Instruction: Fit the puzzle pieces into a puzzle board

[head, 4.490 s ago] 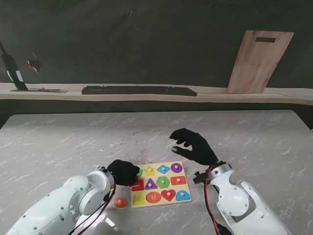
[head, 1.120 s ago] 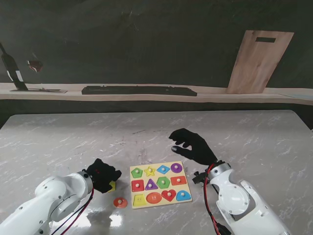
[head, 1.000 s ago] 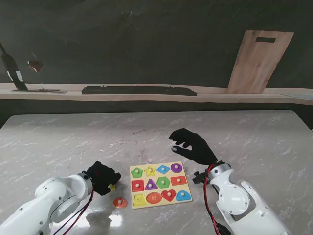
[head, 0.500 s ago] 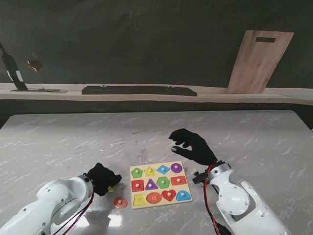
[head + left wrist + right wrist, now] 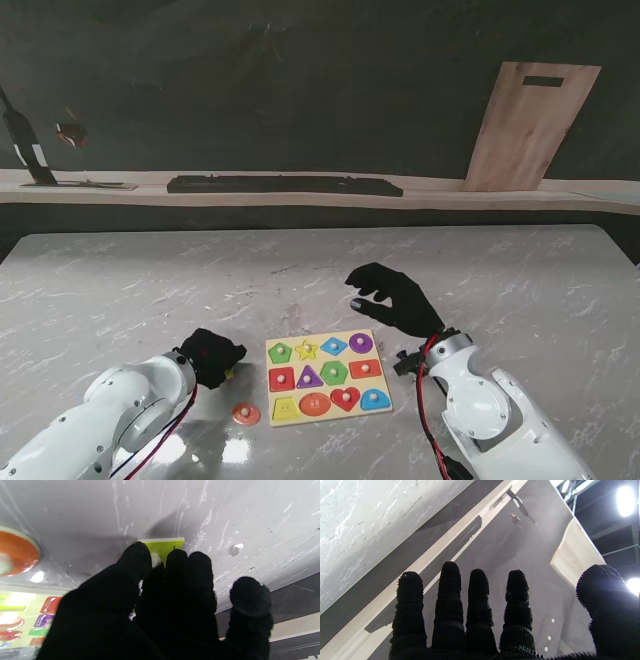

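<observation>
Left hand sits on the marble table just left of the puzzle board, fingers curled down over a yellow-green puzzle piece. In the left wrist view the thumb and first fingers bunch around the piece's white peg, and the piece looks flat on the table, so the pinch seems to be closing on the peg with no lift yet; whether the grip is firm I cannot tell. An orange round piece lies loose on the table, nearer to me than the hand and just left of the board's near corner. Most of the board's slots look filled. Right hand hovers off the table past the board's far right corner, fingers spread, holding nothing.

The risk is the small peg: if the gloved fingertips catch only its edge, the piece could tip or slip out as it rises. A drop could knock the orange piece or shift the board. A tilted piece would also jam at the slot's rim.
</observation>
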